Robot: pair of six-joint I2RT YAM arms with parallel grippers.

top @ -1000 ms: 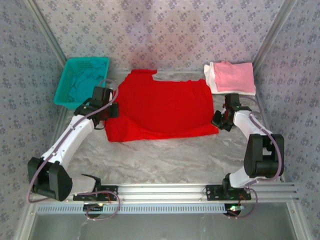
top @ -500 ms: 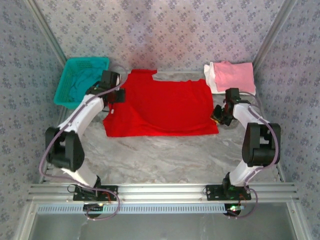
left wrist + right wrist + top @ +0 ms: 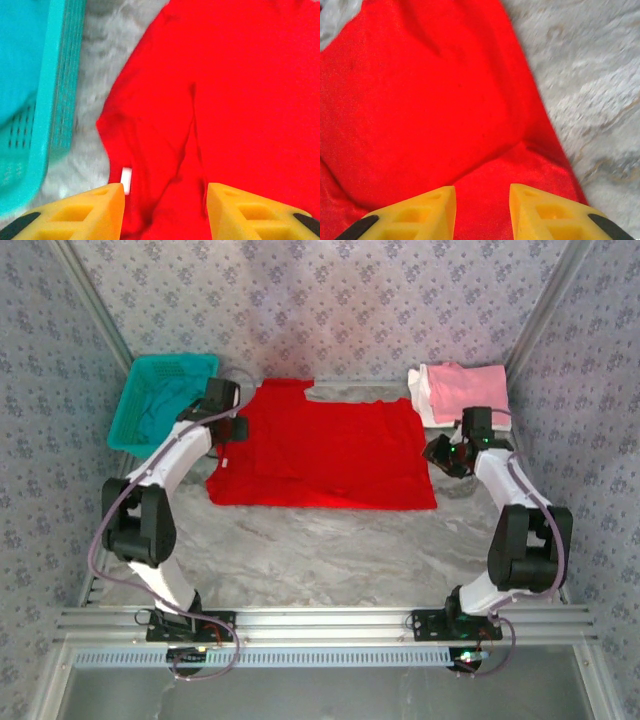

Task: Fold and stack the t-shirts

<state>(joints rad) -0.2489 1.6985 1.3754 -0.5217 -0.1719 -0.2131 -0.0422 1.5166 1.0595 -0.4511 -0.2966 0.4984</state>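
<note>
The red t-shirt [image 3: 320, 455] lies spread flat at the middle back of the table. My left gripper [image 3: 232, 430] hovers at its left edge, jaws open over a creased sleeve area [image 3: 190, 130] with nothing pinched between the yellow fingers [image 3: 100, 210]. At the shirt's right edge my right gripper [image 3: 440, 453] is open too, with a fold line of the red cloth [image 3: 420, 100] running under it. The pink t-shirt [image 3: 468, 390] lies folded on the white t-shirt [image 3: 422, 402] at the back right. Teal cloth [image 3: 150, 415] sits in the basket.
The teal mesh basket [image 3: 128, 430] stands at the back left, its wall [image 3: 55, 100] close beside my left gripper. A small white tag [image 3: 126, 178] shows on the red cloth. Bare marble tabletop [image 3: 320, 550] lies in front of the shirt. Patterned walls enclose three sides.
Both grippers have moved toward the back and opened, letting go of the red t-shirt's sides. The shirt now lies flatter, its front edge drawn farther back.
</note>
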